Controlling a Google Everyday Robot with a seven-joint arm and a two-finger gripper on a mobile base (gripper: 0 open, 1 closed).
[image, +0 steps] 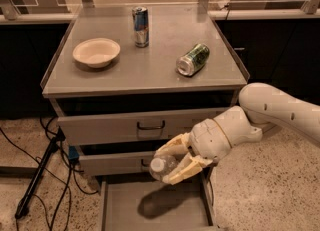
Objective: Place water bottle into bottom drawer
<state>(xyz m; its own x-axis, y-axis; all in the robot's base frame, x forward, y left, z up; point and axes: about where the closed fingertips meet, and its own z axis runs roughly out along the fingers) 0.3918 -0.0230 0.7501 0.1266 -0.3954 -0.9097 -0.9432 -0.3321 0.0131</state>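
On the cabinet top (150, 77), L to R: bowl (96, 52), blue-silver can (140, 26) standing up, green can (193, 59) on its side. Lower down, the gripper (167, 167) hugs the water bottle (159, 166), above the open bottom drawer (125, 212), not in it yet.

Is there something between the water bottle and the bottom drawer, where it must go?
Nothing visible stands in the way. The gripper holds the water bottle in its jaws above the open bottom drawer. The drawer's grey floor below shows only a shadow.
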